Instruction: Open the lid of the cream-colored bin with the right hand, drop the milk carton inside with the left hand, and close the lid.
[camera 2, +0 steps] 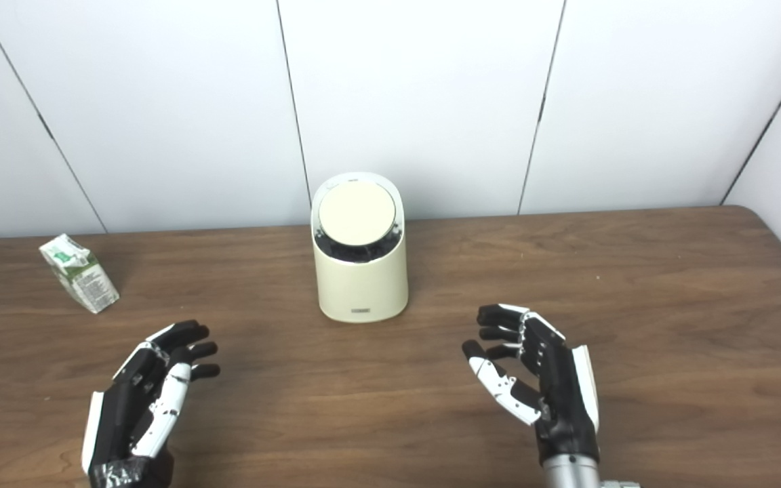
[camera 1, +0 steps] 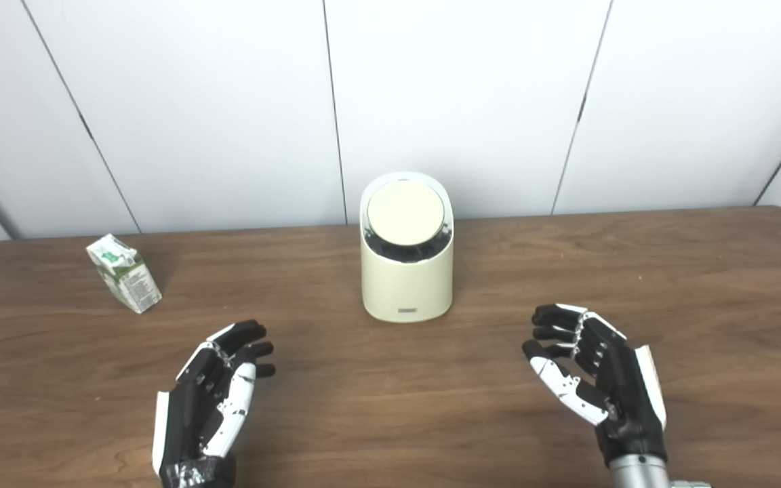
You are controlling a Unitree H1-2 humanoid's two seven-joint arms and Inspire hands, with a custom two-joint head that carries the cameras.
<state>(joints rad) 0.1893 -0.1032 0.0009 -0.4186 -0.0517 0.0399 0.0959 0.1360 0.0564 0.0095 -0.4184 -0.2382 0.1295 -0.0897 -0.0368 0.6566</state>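
The cream-colored bin [camera 1: 407,271] stands near the middle of the desk's [camera 1: 702,285] far edge with its round lid [camera 1: 405,213] shut, and the milk carton [camera 1: 124,272] sits tilted close to the far left corner, well apart from the bin. Both hands hover over the near edge, the left hand [camera 1: 209,400] and the right hand [camera 1: 597,376], each with fingers spread and holding nothing. Bare wood lies between the hands and the bin and all along the right side of the desk.

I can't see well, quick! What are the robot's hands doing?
Left hand: open, holding nothing.
Right hand: open, holding nothing.
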